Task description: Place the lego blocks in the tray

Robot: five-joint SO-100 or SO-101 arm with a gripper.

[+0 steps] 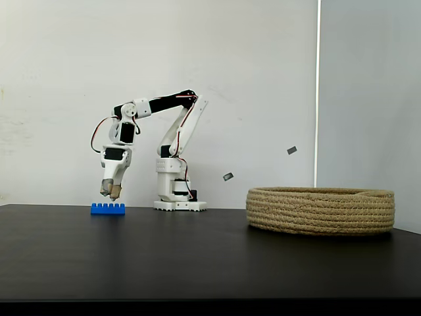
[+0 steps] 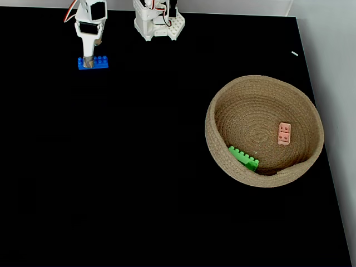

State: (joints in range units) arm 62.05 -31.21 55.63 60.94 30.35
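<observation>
Blue lego brick [image 1: 108,209] sits flat on the black table [image 1: 197,257], far left in both fixed views, also at [image 2: 93,63] from above. Long axis runs left-right, studs up.

Gripper [image 1: 111,193] hangs directly over it, pointing down, fingertips just above the studs; from the side there's a thin gap, so not touching as far as I can tell. From above the gripper [image 2: 89,55] overlaps the brick's far edge, slightly left of its centre. Fingers are open with nothing between them.

Arm base [image 1: 179,191] stands just right of the brick, at the far table edge.

Rope tray [image 1: 321,210] is well apart, on the right side. Inside it: green brick [image 2: 243,158] against the near-left wall, pink brick [image 2: 285,133] on the floor right of centre.
</observation>
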